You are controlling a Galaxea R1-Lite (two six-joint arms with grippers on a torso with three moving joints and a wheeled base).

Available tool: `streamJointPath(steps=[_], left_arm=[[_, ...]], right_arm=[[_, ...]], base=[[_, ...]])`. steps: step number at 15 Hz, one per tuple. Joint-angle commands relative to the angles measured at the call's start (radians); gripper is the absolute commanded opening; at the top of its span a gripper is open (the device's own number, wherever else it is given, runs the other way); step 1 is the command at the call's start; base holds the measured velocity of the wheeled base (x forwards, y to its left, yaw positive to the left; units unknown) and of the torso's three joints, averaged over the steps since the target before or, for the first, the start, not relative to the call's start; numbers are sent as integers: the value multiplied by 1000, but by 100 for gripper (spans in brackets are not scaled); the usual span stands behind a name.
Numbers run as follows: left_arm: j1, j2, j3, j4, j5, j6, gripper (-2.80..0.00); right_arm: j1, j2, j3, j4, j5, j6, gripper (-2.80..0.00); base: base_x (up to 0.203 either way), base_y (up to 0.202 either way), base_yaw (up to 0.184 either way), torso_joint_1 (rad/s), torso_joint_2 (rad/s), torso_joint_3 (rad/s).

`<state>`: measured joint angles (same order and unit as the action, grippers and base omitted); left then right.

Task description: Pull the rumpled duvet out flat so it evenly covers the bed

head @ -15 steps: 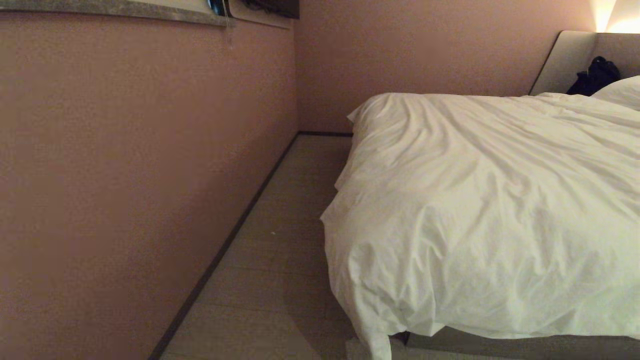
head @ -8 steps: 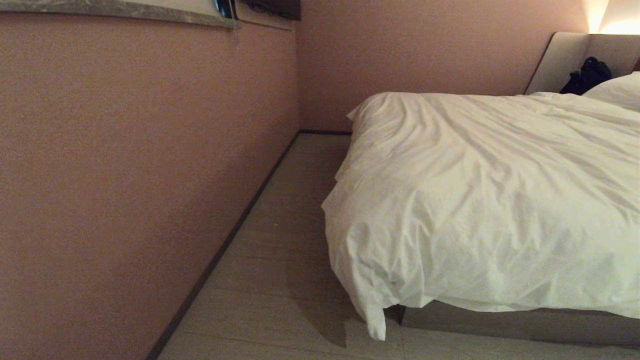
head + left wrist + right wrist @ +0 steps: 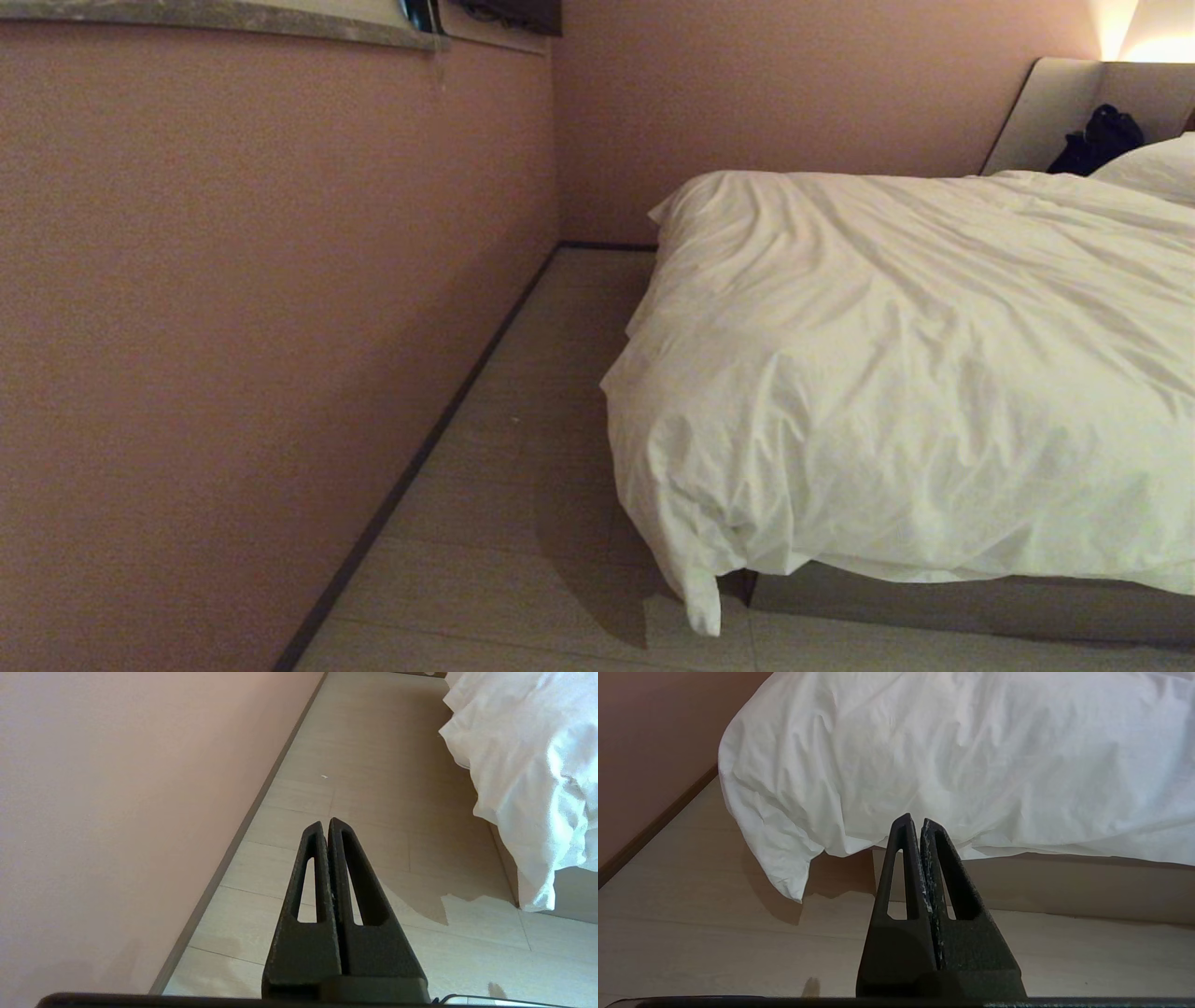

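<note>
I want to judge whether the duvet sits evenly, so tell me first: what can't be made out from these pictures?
- The duvet's right side: cut off by the head view's right edge.
- The bed under it: the mattress is hidden by the duvet; only a strip of base shows.
- The dark object at the headboard: too small and dim to identify.
- Both grippers, left and right: outside the head view, seen only in wrist views, shut, touching nothing.

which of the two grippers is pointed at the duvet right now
The right gripper, shut, faces the puffy white duvet draped over the bed; the left gripper, also shut, points along bare floor beside the wall.
</note>
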<state>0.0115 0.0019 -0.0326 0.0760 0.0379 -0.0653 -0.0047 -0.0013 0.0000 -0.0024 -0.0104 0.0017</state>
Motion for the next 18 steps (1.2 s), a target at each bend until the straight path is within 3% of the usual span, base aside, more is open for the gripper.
streamJointPath(steps=[1, 18], left_arm=[[1, 0, 0, 1, 0, -1, -280], [1, 0, 0, 1, 0, -1, -280]], right_arm=[[0, 1, 0, -1, 1, 0, -280], [0, 1, 0, -1, 0, 0, -280]], base=[[0, 0, 0, 0, 0, 0], [0, 0, 0, 0, 0, 0]])
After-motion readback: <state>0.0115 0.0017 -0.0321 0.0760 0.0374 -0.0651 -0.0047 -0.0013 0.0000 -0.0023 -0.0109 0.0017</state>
